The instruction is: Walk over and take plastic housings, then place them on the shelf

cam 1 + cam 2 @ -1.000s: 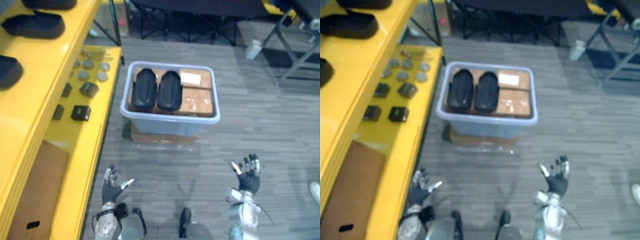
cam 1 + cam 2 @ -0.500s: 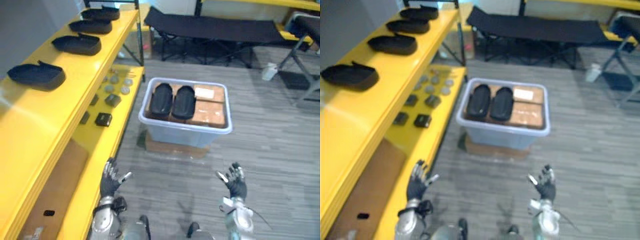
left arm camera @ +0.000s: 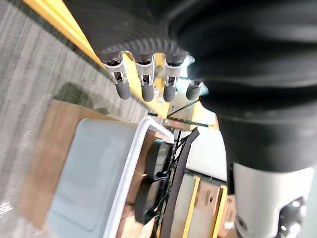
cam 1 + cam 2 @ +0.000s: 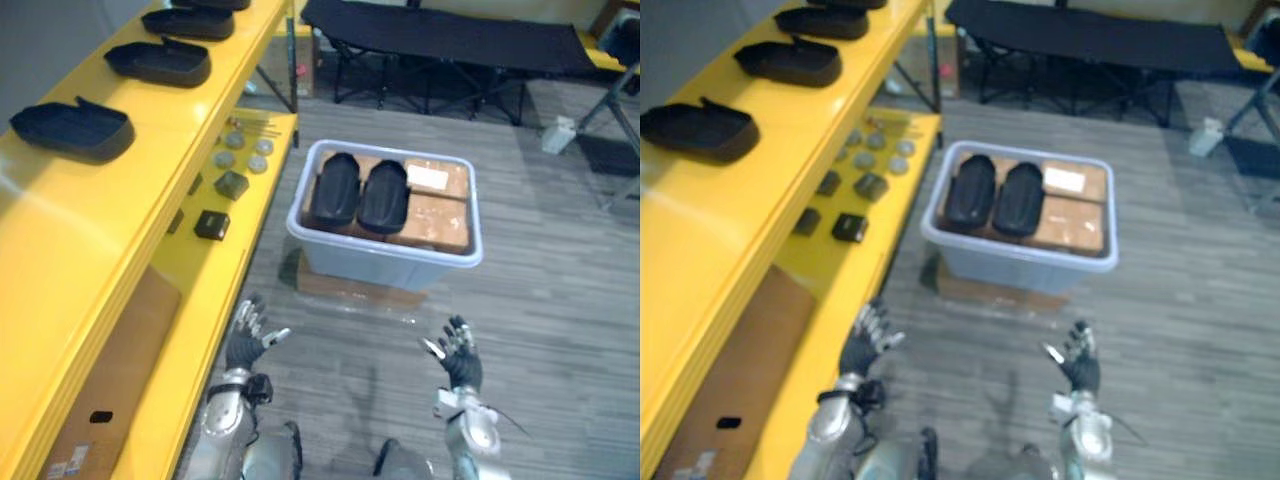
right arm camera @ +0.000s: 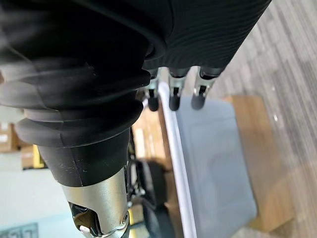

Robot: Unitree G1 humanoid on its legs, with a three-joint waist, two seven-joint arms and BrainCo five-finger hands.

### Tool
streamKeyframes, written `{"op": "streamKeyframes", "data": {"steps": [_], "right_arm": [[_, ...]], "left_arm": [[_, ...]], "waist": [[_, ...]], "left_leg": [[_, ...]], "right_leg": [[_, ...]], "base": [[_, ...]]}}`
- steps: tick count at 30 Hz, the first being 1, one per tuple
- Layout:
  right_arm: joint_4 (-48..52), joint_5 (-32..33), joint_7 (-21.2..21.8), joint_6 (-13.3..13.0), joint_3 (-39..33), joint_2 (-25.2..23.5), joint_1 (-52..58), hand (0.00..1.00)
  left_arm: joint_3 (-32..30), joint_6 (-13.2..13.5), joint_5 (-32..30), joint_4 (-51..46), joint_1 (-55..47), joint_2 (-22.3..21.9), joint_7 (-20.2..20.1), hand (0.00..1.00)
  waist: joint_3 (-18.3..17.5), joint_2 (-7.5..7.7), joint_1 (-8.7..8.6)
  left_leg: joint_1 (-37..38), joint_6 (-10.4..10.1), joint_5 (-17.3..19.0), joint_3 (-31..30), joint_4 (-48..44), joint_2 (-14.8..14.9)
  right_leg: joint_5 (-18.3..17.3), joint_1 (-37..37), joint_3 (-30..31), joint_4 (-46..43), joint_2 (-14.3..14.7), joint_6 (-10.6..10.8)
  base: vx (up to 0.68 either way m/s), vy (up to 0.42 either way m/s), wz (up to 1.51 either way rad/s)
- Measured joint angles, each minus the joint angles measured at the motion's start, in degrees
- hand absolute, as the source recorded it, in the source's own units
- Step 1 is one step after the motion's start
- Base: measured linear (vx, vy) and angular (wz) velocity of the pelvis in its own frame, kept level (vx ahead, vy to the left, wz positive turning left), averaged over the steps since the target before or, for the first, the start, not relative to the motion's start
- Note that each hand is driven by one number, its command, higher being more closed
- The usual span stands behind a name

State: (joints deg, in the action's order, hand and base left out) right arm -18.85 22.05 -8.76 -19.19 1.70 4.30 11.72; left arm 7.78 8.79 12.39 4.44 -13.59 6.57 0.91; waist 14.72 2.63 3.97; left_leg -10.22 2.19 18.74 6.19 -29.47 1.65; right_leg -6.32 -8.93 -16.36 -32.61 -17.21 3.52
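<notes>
Two black plastic housings lie side by side in the shelf-side half of a grey bin. Brown cardboard boxes fill the bin's other half. The bin stands on a cardboard box, just beside a yellow shelf. Other housings sit on the shelf's top board, well apart from the bin. Small dark pieces on the lower board, near the bin, are perhaps blocks and discs. Short of the bin, well apart from it, the left hand and right hand hold nothing, fingers straight and spread.
</notes>
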Motion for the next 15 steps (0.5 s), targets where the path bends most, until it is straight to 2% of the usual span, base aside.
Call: {"op": "streamKeyframes", "data": {"steps": [1,3,5,6,8,10,11,12,13,15], "right_arm": [[-0.4,0.3,0.0,0.0,0.1,-0.2,0.3,0.0],[-0.3,0.3,0.0,-0.1,0.0,-0.2,0.7,0.0],[-0.2,0.3,0.1,-0.4,-0.5,-0.2,0.6,0.0],[-0.2,0.3,0.2,-0.4,-1.5,-0.2,0.7,0.0],[-0.2,0.8,0.7,-0.4,-2.7,-0.2,1.9,0.0],[-0.1,1.6,2.2,-0.4,-2.5,-0.6,3.4,0.0],[-0.1,1.8,2.7,-0.4,-2.5,-0.8,3.6,0.0],[0.0,1.7,2.5,-0.2,-2.6,0.4,2.9,0.0],[0.7,1.2,2.3,-0.2,-2.6,0.9,1.4,0.0],[0.8,0.7,2.2,-0.2,-2.6,1.8,-0.5,0.0]], "left_arm": [[0.1,-0.6,0.0,0.1,-0.4,1.0,0.0,0.0],[0.2,-1.3,0.1,0.1,-0.2,2.7,0.3,0.0],[0.5,-1.4,0.4,0.9,0.4,3.7,0.4,0.0],[0.9,-1.3,0.8,2.3,1.2,4.0,0.6,0.0],[1.3,-1.2,1.2,4.7,2.5,4.2,0.6,0.0],[1.2,-0.8,1.2,6.4,2.1,4.3,0.6,0.0],[1.2,-0.6,1.3,6.6,1.7,4.1,0.6,0.0],[1.3,-0.6,1.3,8.0,1.7,2.1,0.7,0.0],[1.5,-0.6,1.9,8.1,0.9,0.8,0.7,0.0],[2.1,-0.7,3.3,10.8,0.9,-1.1,0.8,0.0]], "waist": [[0.3,-0.29,0.02],[0.2,-0.09,0.07],[0.2,-0.08,0.08],[0.2,-0.47,-0.13],[0.5,-1.06,-0.81],[0.0,-0.06,-1.32],[-0.4,0.63,-1.39],[-0.8,-1.77,-1.45],[-1.2,-2.85,-1.19],[-1.1,-4.43,-1.68]], "left_leg": [[0.3,-0.1,0.3,-0.2,0.0,0.3],[0.2,-0.8,0.5,-0.7,0.1,0.8],[0.3,-1.2,0.8,-1.2,0.8,0.9],[0.4,-1.7,1.1,-2.2,0.9,1.2],[1.4,-2.8,1.8,-4.9,0.9,1.7],[3.7,-5.2,3.2,-7.5,0.8,1.8],[4.6,-6.5,4.0,-8.4,0.8,1.9],[5.6,-7.4,4.2,-9.2,1.4,4.3],[6.5,-8.9,3.3,-8.9,3.4,5.9],[8.0,-10.2,0.7,-8.8,6.6,7.2]], "right_leg": [[-1.4,-0.3,0.8,0.2,0.5,-0.3],[-3.0,-0.8,1.5,6.0,2.2,1.3],[-2.0,-2.2,4.2,13.2,3.4,2.8],[-0.5,-3.5,6.0,16.4,4.0,4.1],[2.5,-3.9,8.3,19.4,4.6,4.6],[4.5,-3.8,10.2,18.8,5.3,4.2],[7.0,-3.9,11.3,17.5,5.6,5.7],[5.2,-4.1,10.2,14.0,7.9,4.3],[2.9,-5.1,9.8,12.2,8.9,3.2],[1.1,-5.5,8.7,10.1,9.7,1.6]], "base": [[0.08,0.096,-0.02],[0.06,0.013,0.06],[0.11,-0.068,0.11],[0.19,-0.152,0.41],[0.22,-0.198,0.68],[0.26,-0.283,0.74],[0.29,-0.321,0.5],[0.36,-0.354,0.24],[0.3,-0.255,0.03],[0.26,-0.27,0.04]]}}
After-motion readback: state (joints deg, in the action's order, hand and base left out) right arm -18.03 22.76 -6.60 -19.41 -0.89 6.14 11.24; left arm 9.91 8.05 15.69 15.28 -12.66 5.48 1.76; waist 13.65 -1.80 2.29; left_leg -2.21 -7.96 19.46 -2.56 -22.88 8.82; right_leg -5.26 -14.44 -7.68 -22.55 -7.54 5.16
